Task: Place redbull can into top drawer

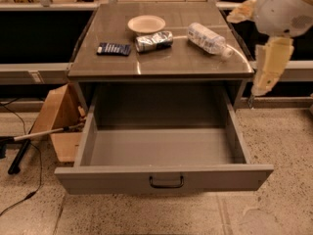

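The redbull can [154,40] lies on its side on the cabinet top [171,62], silver with blue patches, just in front of a plate. The top drawer [164,177] is pulled fully open below and holds nothing; its black handle [166,182] is centred on the front panel. My gripper [268,66] hangs at the far right, beside the cabinet's right edge and higher than its top. It is well apart from the can and holds nothing that shows.
A small cream plate [146,23], a flat dark blue packet [113,48] and a clear plastic water bottle [208,38] lie on the cabinet top. A cardboard box [58,121] and a pole with cables [29,141] sit on the floor at left.
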Tool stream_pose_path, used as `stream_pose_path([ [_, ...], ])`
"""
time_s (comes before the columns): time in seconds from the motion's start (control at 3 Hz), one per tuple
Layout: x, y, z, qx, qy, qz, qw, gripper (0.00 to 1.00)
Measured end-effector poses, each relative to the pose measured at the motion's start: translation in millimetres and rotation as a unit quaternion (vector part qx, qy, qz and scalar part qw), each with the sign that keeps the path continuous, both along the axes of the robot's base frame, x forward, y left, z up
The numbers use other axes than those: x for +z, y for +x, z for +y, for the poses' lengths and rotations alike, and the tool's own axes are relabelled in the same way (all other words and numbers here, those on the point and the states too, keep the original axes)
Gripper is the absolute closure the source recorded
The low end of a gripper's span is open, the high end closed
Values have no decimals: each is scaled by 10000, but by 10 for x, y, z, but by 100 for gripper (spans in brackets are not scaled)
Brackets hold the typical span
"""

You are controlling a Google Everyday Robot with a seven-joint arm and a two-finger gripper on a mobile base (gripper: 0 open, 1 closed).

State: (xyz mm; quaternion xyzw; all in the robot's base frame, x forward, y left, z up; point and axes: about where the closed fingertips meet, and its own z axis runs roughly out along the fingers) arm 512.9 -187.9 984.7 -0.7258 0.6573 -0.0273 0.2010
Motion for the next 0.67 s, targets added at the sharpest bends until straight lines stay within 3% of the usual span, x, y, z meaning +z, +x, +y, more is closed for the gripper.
stream_pose_path([
  [0.67, -56, 484, 207, -14, -74, -43, 10000, 0],
])
